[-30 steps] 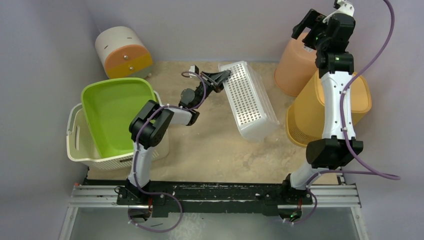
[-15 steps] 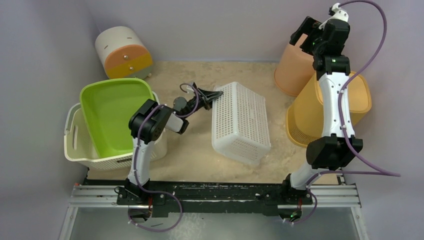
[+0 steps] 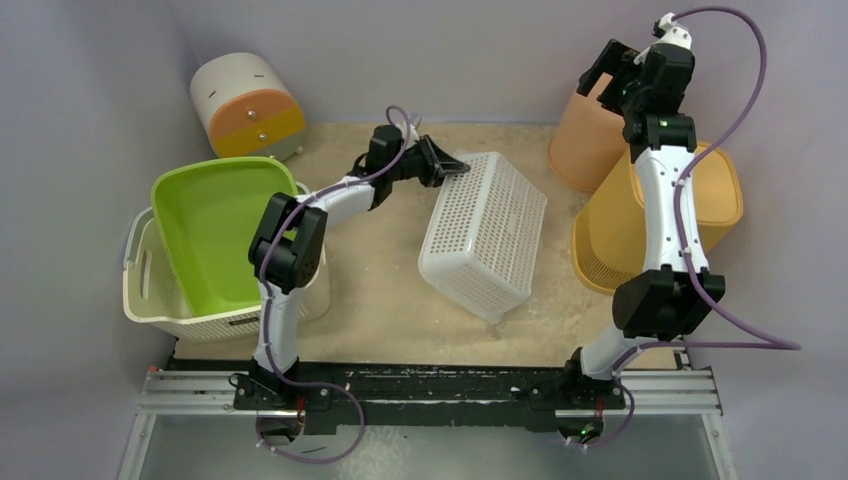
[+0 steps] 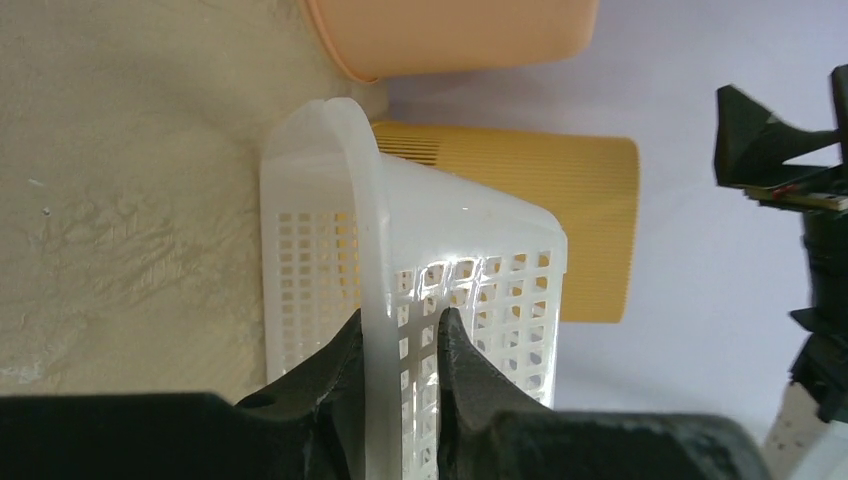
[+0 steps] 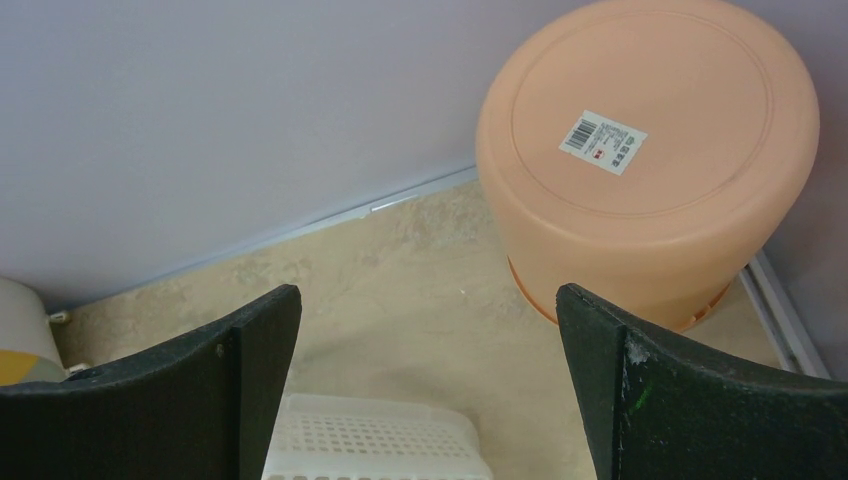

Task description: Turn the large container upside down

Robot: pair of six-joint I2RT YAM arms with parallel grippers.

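Observation:
The large container is a white perforated basket (image 3: 485, 235). It is bottom-up and tilted in mid-table, with its near end resting on the sandy surface. My left gripper (image 3: 445, 165) is shut on the basket's far left rim. In the left wrist view the two black fingers (image 4: 340, 370) pinch the white rim (image 4: 370, 230) between them. My right gripper (image 3: 610, 70) is open and empty, raised high at the back right above the peach bucket. The basket's far edge (image 5: 375, 440) shows low between its fingers.
A green tub (image 3: 215, 225) sits inside a cream basket (image 3: 150, 290) at the left. A round white-and-orange container (image 3: 245, 100) stands at the back left. An upturned peach bucket (image 3: 580, 130) and a yellow ribbed bin (image 3: 610, 230) lie at the right.
The left arm has swung the basket from standing on its side to bottom-up, then stretched back, lowering the gripped end. The right arm barely moved.

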